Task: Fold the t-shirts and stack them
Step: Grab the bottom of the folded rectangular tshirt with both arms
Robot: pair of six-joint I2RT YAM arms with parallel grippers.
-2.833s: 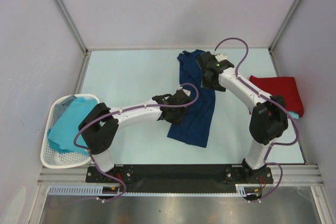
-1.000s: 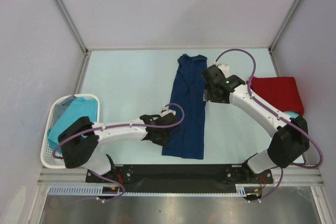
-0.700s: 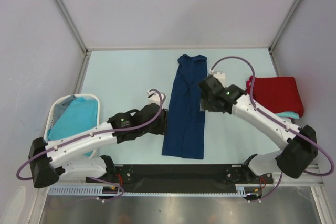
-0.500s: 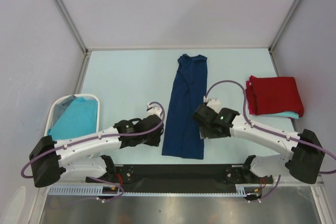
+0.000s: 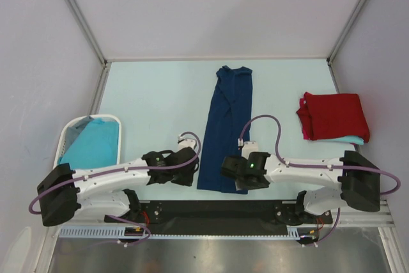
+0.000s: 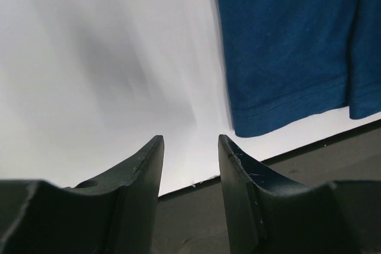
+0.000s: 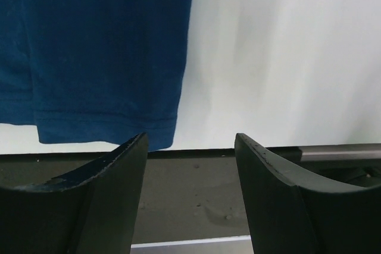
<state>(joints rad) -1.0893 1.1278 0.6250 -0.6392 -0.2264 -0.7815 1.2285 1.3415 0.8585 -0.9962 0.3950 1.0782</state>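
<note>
Though navy shirt lies at middle of table as narrow strip, cross folds seem not yet done. Red shirt folded, far right. Turquoise shirt lies in basket. Left gripper, right gripper: spread, empty, beside strip's near end.

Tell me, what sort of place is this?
Probably a robotics lab booth: a left arm and right arm bolted to a walled table, a navy shirt laid out, a red shirt folded, a basket.

Left gripper parted, right gripper parted, empty
</note>
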